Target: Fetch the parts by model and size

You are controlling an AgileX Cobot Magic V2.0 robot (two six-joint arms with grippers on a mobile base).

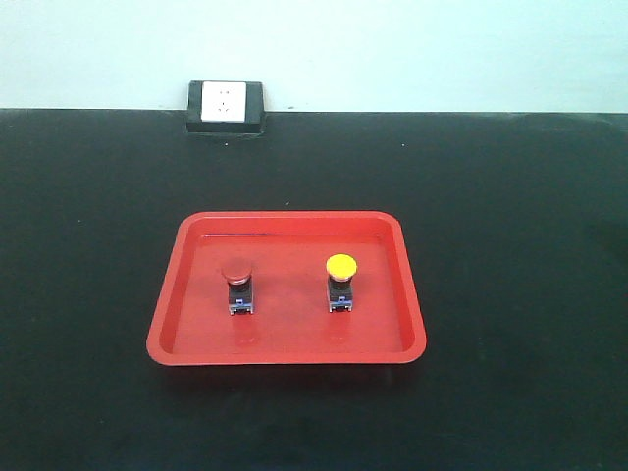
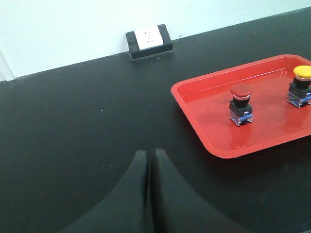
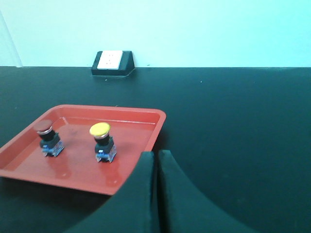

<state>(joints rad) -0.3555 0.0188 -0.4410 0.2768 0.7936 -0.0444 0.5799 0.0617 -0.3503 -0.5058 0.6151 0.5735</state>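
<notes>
A red-capped push-button switch (image 1: 236,287) and a yellow-capped push-button switch (image 1: 340,281) stand upright, side by side and apart, in a red tray (image 1: 186,334) on the black table. Both also show in the left wrist view, red (image 2: 241,104) and yellow (image 2: 300,86), and in the right wrist view, red (image 3: 48,138) and yellow (image 3: 102,141). My left gripper (image 2: 148,153) is shut and empty over bare table, left of the tray (image 2: 194,121). My right gripper (image 3: 157,154) is shut and empty by the tray's right front corner (image 3: 156,127). Neither gripper shows in the front view.
A white wall socket in a black housing (image 1: 226,107) sits at the table's back edge against the pale wall; it also shows in the left wrist view (image 2: 149,41) and the right wrist view (image 3: 112,62). Black table surface (image 1: 510,226) surrounds the tray.
</notes>
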